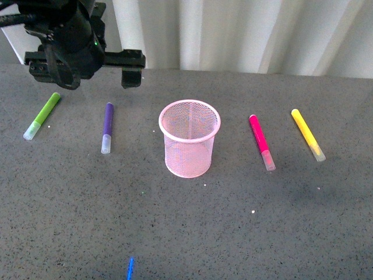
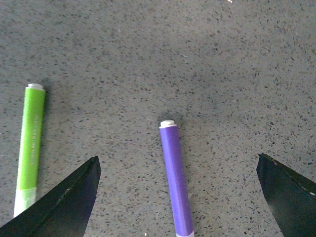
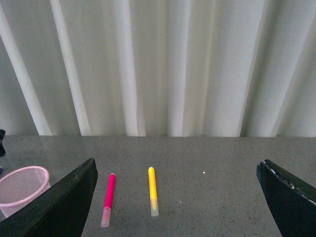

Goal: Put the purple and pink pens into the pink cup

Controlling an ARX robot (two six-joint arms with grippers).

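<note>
Standing upright, round wire-mesh pink cup [image 1: 187, 154]

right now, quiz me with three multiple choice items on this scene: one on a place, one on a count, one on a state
1. Where does the purple pen lie?
A. left of the cup
B. right of the cup
C. in the cup

2. How many pens lie right of the cup?
A. one
B. two
C. three

3. How is the left gripper?
A. shut on the purple pen
B. shut on nothing
C. open

Answers:
1 A: the front view shows it flat on the table, left of the cup.
2 B: only the pink pen and the yellow pen lie there.
3 C: the left wrist view shows it spread wide, with the purple pen lying loose below it.
</note>
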